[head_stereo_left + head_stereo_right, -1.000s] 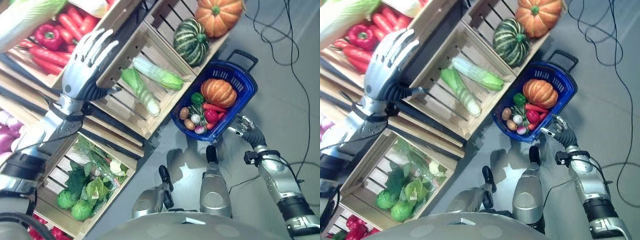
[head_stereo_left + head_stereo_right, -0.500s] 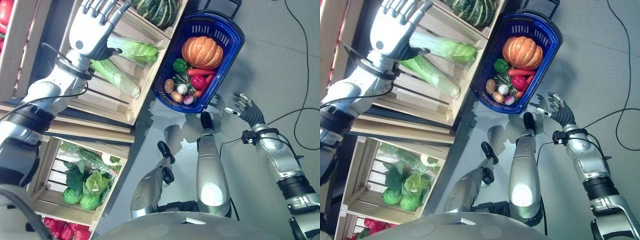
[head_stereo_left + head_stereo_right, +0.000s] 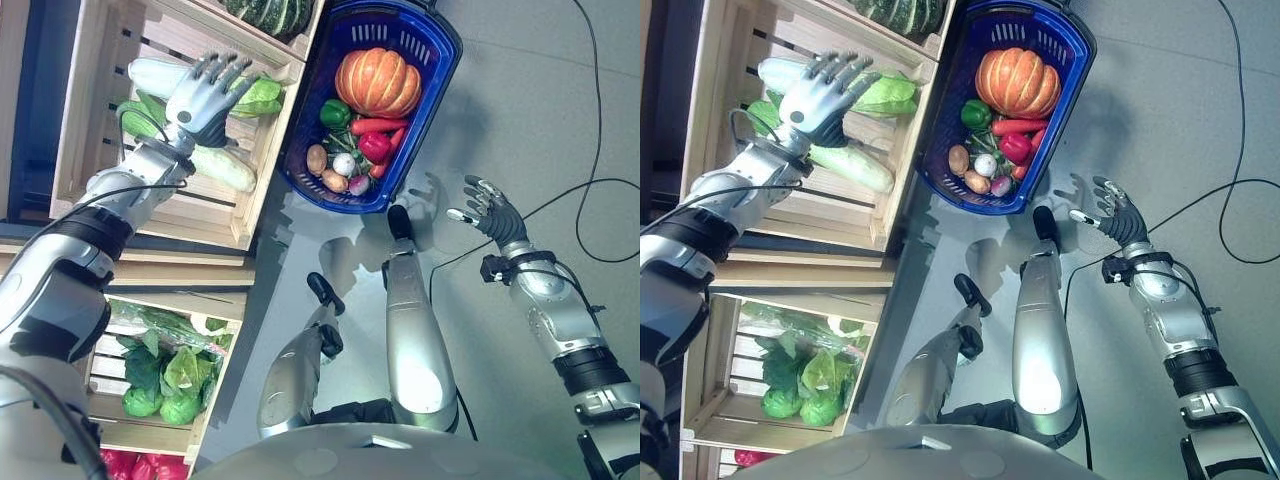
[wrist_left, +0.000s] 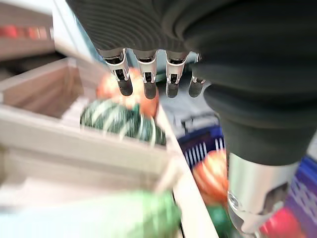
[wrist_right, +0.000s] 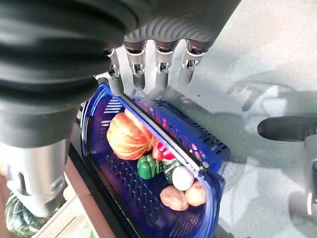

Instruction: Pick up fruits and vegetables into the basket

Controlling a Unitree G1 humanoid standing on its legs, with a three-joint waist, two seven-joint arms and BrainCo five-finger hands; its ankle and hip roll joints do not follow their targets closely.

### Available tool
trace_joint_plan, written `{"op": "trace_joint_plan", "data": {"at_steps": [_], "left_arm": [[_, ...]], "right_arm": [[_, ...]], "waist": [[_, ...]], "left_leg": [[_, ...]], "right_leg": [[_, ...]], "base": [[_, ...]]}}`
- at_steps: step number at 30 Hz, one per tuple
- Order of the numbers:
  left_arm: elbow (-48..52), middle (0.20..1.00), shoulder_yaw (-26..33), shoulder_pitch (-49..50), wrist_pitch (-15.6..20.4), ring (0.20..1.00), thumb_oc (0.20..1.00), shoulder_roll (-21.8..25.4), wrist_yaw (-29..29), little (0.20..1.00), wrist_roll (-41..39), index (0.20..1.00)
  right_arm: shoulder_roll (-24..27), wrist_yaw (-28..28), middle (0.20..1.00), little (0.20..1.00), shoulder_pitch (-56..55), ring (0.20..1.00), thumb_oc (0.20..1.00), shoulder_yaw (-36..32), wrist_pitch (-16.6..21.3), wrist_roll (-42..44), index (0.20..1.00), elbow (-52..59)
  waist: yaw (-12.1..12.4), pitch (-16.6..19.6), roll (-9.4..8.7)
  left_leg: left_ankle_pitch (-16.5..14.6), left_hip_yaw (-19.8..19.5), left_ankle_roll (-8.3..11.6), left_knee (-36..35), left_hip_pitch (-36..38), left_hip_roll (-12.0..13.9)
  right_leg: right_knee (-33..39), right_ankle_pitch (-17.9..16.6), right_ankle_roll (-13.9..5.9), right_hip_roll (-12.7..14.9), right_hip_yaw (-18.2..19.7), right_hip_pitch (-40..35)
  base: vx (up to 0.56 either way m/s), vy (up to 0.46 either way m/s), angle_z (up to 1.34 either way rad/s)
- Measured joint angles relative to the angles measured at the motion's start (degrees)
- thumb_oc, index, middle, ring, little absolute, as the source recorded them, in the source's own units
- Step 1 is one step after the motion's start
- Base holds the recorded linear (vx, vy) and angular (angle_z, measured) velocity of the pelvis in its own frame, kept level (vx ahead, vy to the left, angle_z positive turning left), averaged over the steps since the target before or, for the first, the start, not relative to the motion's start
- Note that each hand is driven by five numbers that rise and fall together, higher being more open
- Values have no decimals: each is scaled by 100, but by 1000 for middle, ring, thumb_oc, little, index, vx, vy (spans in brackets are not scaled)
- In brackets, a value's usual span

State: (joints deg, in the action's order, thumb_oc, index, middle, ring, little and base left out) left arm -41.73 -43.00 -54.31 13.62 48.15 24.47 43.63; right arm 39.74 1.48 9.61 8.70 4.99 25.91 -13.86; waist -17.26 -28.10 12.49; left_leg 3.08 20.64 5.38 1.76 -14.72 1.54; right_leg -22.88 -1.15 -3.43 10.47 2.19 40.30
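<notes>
Cabbages: two long pale-green heads in a slatted wooden crate (image 3: pixel 75 150) at the scene's left, just left of the basket (image 3: pixel 437 60). Upper cabbage (image 3: pixel 885 95) lies roughly left to right, leafy green end toward the basket, pale stalk end away from it; lower cabbage (image 3: pixel 845 165) lies slanted beneath, its long axis running down toward the crate's near right corner. Left hand (image 3: pixel 205 95): above both heads, fingers straight and spread, holding nothing; whether it touches a leaf cannot be told. Judged step: reach and grasp one head. Advice: come down across the middle of the long axis, not at the loose leafy end, with fingers on one flank and thumb on the other, then lift clear of the crate wall before crossing right. Basket: blue, on the floor, already holding a pumpkin (image 3: pixel 378 82), peppers and small roots, with little bare room, so set the head lengthwise. Right hand (image 3: pixel 487 208): idle, fingers loosely apart, near and right of the basket.
</notes>
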Motion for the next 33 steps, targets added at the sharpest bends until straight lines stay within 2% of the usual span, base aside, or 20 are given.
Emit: {"op": "trace_joint_plan", "data": {"at_steps": [6, 13, 23, 26, 30, 33], "left_arm": [[-295, 1000, 10, 160, -5, 1000, 1000, -9, -707, 1000, -327, 1000], [-714, 1000, 28, 371, -257, 1000, 1000, -25, -761, 1000, -293, 1000], [-1119, 1000, -8, 179, -1510, 1000, 1000, -90, -81, 1000, 482, 1000], [-1148, 1000, -16, 42, -1981, 1000, 1000, -107, 191, 1000, 760, 1000], [-1235, 1000, -44, -165, -2406, 1000, 1000, -179, 435, 1000, 916, 1000], [-1367, 1000, -259, -483, -2759, 1000, 1000, -242, 517, 1000, 1070, 1000]], "right_arm": [[3, 56, 1000, 1000, 63, 1000, 1000, -75, -8, 0, 1000, 115], [35, 63, 1000, 1000, 177, 1000, 1000, -150, -120, 0, 1000, 174], [169, 169, 1000, 1000, 234, 1000, 1000, -148, -96, 130, 1000, 364], [171, 221, 1000, 1000, 231, 1000, 1000, -107, 22, 226, 1000, 431], [168, 233, 1000, 1000, 236, 1000, 1000, -81, 123, 228, 1000, 569], [168, 307, 1000, 1000, 261, 1000, 1000, 48, 196, 231, 1000, 710]], "waist": [[10, 0, 0], [38, 0, 0], [42, -6, -9], [32, -8, -12], [33, -12, -18], [14, -64, -94]], "left_leg": [[-4, 23, -30, 50, -180, -78], [-70, 27, -40, 215, -368, -69], [-237, 27, -42, 638, -912, -29], [-363, 27, -31, 902, -1105, 48], [-495, 28, -12, 1161, -1354, 139], [-664, 30, 5, 1477, -1612, 240]], "right_leg": [[-74, 0, 0, 68, 64, 221], [-125, -2, 7, 77, 103, 373], [-226, -25, 30, 75, 184, 795], [-230, -33, 40, 43, 183, 878], [-258, -49, 65, -17, 200, 1036], [-326, -70, 99, -90, 243, 1224]], "base": [[16, 44, 1], [25, 20, 0], [3, -15, -1], [8, -51, -4], [11, -58, -6], [5, -61, -11]]}}
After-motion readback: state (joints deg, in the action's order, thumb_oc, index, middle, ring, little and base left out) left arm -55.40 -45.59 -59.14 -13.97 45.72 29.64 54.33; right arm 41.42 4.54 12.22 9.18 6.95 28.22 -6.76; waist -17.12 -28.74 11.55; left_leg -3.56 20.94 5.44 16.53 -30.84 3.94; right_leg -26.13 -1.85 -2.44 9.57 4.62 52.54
